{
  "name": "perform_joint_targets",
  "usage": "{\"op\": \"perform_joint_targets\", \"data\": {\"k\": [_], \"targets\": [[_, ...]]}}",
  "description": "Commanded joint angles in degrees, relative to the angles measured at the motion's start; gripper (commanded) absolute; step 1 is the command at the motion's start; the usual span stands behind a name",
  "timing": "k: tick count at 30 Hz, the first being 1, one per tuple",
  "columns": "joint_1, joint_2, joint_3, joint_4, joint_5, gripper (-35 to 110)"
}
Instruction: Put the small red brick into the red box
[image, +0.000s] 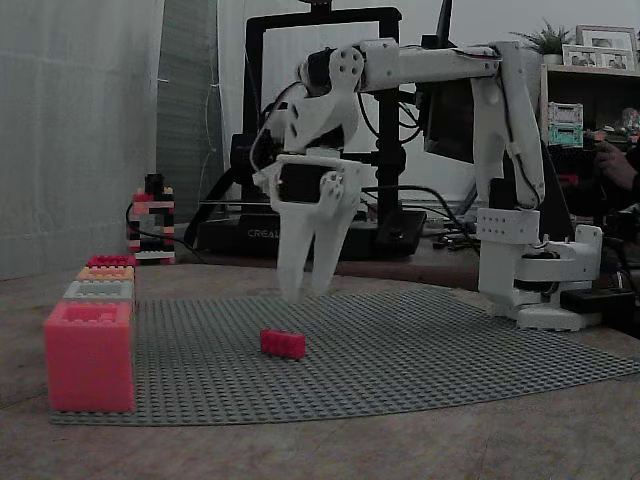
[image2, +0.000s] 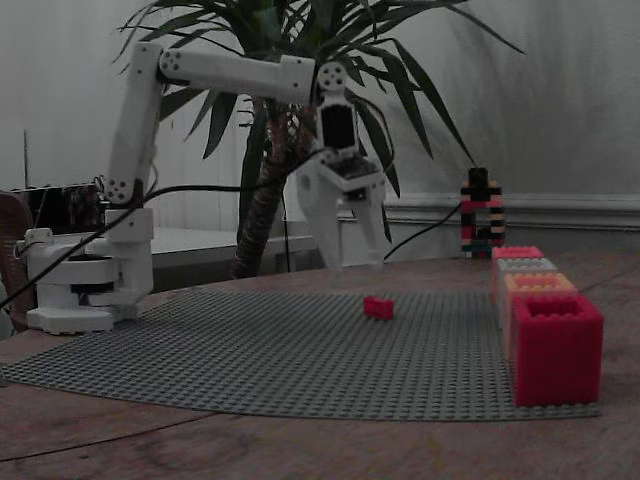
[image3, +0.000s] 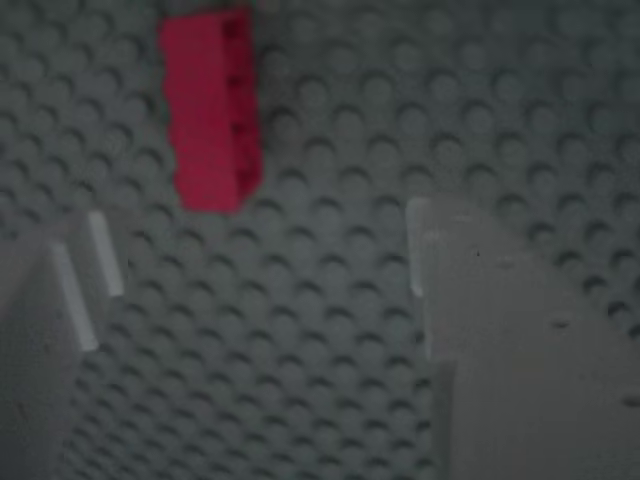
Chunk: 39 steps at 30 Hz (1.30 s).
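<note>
Wrist view: white gripper (image3: 258, 250), jaws apart, over studded grey baseplate (image3: 400, 100) near oblong red brick (image3: 210, 110).

There is one claw (image: 305, 290) with two fingers (image3: 500, 330). One red brick (image: 283, 343) lies below the claw, just off its tips. One grey studded mat (image: 420, 350) is spread beneath the claw. Off to the claw's side are one red box (image: 90, 360), one grey box (image: 100, 290), one orange box (image: 105, 272) and one pink box (image: 111, 260), four in a row. One brick tower (image: 152, 225) stands beyond them. One palm (image2: 262, 200) stands behind the claw.
</note>
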Motion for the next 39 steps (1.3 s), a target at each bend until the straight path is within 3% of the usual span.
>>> {"op": "perform_joint_targets", "data": {"k": [1,39], "targets": [[-1.2,1.3,-3.9,-1.8,1.1,28],[-1.9,-6.4,-5.3,-9.5,5.6,23]]}}
